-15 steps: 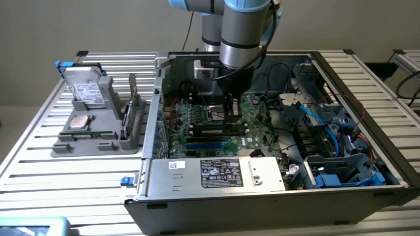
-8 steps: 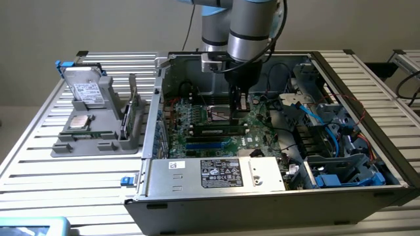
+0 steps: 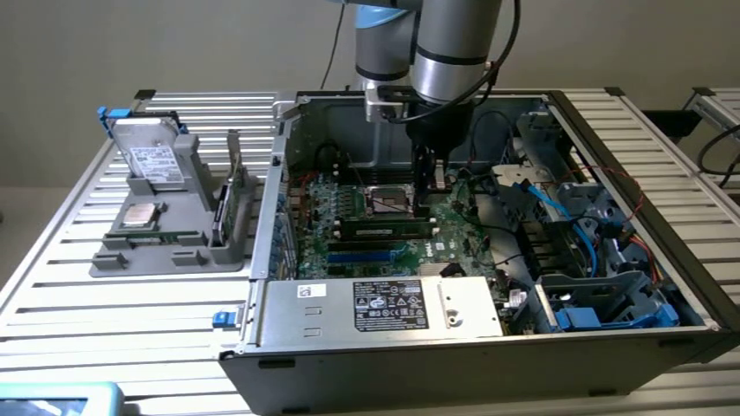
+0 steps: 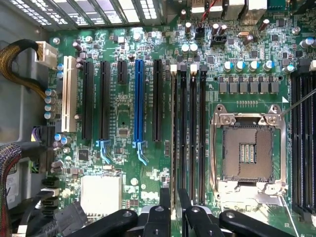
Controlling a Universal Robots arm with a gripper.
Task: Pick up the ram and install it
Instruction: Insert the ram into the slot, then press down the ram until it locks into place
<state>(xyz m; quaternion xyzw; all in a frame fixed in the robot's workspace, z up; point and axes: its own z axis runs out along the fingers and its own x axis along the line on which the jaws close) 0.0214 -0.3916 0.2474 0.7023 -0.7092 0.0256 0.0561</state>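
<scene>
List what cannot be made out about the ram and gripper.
Whether the ram is fully seated: too small in the exterior view; in the wrist view the gripper covers one end of the memory slots.
The ram's label text: too small, exterior view.
The arm's upper part: cut off by the exterior view's top edge.

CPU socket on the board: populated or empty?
Empty. The CPU socket shows bare contacts inside its metal frame, with no chip or cooler on it.

Arm (image 3: 451,43) cut off by exterior view's top; ram (image 3: 387,230) label txt unreadable.
</scene>
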